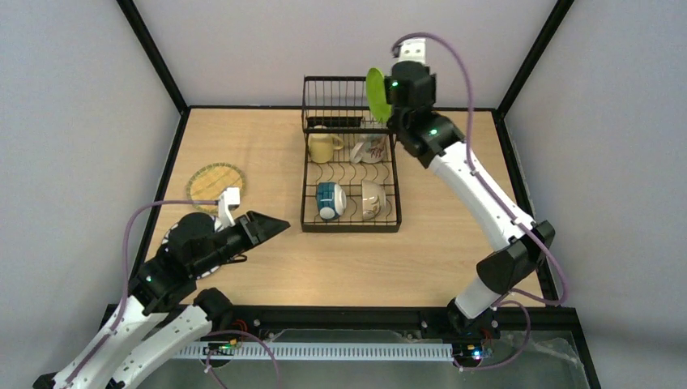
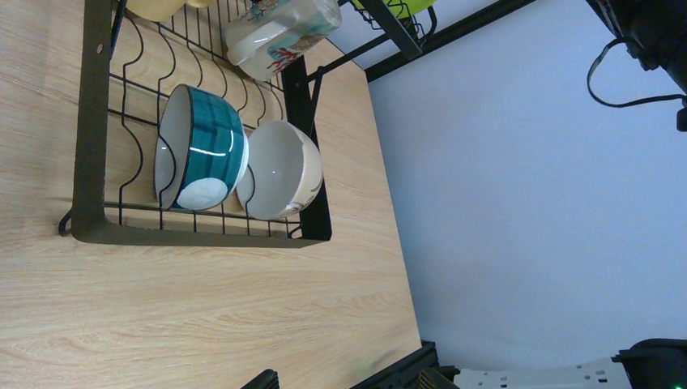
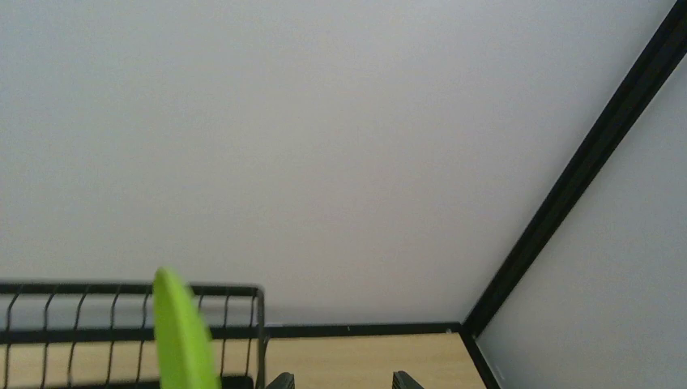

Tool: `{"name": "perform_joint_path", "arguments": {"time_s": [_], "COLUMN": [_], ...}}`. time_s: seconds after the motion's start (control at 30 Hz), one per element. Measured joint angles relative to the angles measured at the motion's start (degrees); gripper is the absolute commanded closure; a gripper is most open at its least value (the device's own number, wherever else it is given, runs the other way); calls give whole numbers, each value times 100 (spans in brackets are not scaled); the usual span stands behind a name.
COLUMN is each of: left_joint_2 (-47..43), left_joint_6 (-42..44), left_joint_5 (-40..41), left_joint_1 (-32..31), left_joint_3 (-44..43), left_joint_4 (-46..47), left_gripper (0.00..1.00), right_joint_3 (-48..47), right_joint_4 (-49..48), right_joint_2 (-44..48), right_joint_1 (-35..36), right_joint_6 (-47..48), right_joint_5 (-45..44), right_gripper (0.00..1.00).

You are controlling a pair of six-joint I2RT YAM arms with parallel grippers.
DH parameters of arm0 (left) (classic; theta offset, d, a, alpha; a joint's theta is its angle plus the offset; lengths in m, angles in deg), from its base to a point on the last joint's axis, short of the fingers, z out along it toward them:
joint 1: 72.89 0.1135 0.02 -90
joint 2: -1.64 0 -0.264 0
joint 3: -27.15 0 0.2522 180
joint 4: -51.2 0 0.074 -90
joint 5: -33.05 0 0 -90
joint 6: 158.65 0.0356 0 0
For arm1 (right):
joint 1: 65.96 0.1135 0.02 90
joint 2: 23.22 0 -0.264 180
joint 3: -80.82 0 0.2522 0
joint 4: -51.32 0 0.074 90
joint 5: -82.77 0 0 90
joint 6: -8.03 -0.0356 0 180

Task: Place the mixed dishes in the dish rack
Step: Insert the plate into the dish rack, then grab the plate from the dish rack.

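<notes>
The black wire dish rack [image 1: 308, 174] stands mid-table. In it are a pale yellow mug [image 1: 322, 147], a patterned mug [image 1: 371, 148], a blue bowl [image 1: 330, 200] and a beige bowl [image 1: 372, 199], both on their sides. The lime green plate [image 1: 375, 95] stands on edge at the right end of the rack's upright basket. My right gripper [image 1: 403, 89] is just right of it, open and empty [image 3: 342, 382]; the plate [image 3: 182, 332] is left of its fingers. My left gripper [image 1: 275, 226] is open and empty [image 2: 348, 381] over bare table, front left of the rack. The tan woven plate [image 1: 215, 181] lies at the left.
A striped plate [image 1: 212, 263] lies mostly hidden under my left arm. The left wrist view shows the blue bowl [image 2: 206, 146], the beige bowl [image 2: 283, 166] and the rack's front frame [image 2: 194, 237]. Black enclosure posts and grey walls bound the table.
</notes>
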Motion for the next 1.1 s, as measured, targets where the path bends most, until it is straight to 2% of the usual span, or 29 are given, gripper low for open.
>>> {"name": "perform_joint_path", "arguments": {"time_s": [0.2, 0.5, 0.73, 1.1], "left_joint_2": [-87, -7, 63, 170], "left_joint_6": [-90, -87, -22, 87], "left_joint_5": [52, 98, 136, 160], "left_joint_1": [0, 0, 0, 0], "left_joint_3": [0, 13, 13, 13], "left_joint_4": [7, 111, 136, 136], "left_gripper": [1, 1, 1, 1], "right_joint_3": [-1471, -1655, -1655, -1655], "right_joint_4": [970, 1711, 1996, 2006], "right_joint_2": [-420, -780, -1025, -1272], "right_joint_1": [-1104, -1095, -1095, -1095], "right_joint_6": [-492, -564, -621, -660], "right_joint_5": [1788, 3410, 3873, 3993], "right_gripper": [29, 25, 24, 21]}}
